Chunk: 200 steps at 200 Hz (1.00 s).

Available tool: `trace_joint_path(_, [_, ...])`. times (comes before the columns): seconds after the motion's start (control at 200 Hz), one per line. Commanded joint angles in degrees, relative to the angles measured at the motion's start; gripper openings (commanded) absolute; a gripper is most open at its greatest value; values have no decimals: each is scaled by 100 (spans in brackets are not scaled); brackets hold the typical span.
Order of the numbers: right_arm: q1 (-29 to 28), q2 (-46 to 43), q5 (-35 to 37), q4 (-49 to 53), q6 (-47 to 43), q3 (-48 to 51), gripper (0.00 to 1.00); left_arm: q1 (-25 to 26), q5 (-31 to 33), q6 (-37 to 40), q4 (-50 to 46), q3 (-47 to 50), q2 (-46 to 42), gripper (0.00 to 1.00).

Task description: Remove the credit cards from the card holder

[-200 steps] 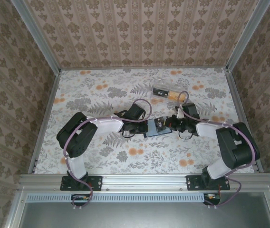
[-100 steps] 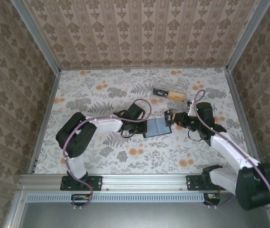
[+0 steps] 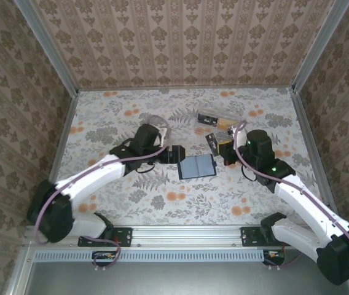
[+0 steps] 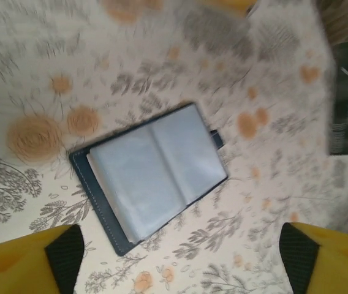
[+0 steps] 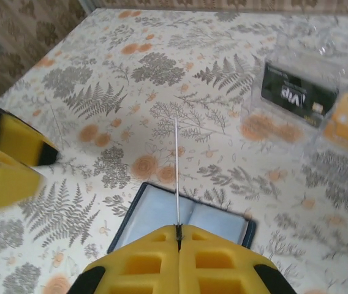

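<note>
The card holder (image 3: pixel 197 166) lies open and flat on the floral table, its greyish inner faces up inside a navy border (image 4: pixel 155 174) (image 5: pixel 186 223). My right gripper (image 3: pixel 222 148) (image 5: pixel 178 231) hovers above and to the right of it, shut on a credit card (image 3: pixel 212 143). In the right wrist view the card (image 5: pixel 177 177) is edge-on, a thin white line. My left gripper (image 3: pixel 176 155) (image 4: pixel 180 260) stands open just left of the holder, touching nothing, with bare table between its fingertips.
A clear plastic box (image 3: pixel 217 120) (image 5: pixel 309 92) with black and tan contents lies behind the right gripper. The left gripper's yellow finger (image 5: pixel 8 159) shows at the left of the right wrist view. Metal rails edge the table.
The right gripper drew a card out of the holder and lifted it up. The left arm swung back to the left, letting go of the holder.
</note>
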State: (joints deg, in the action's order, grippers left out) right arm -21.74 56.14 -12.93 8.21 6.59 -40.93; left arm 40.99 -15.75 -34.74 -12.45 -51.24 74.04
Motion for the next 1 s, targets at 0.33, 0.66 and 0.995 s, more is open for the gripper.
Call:
trace_joint_path(0.33, [-88, 2184, 487, 996, -4117, -2271, 0, -575, 538, 178, -644, 1196, -3094, 100])
trace_joint_path(0.66, [36, 3593, 706, 1337, -5504, -3334, 0, -592, 472, 169, -684, 1397, -3309, 100])
trace_joint_path(0.995, [238, 4822, 636, 1411, -5897, -4369, 0, -601, 740, 133, -858, 1408, -3296, 100])
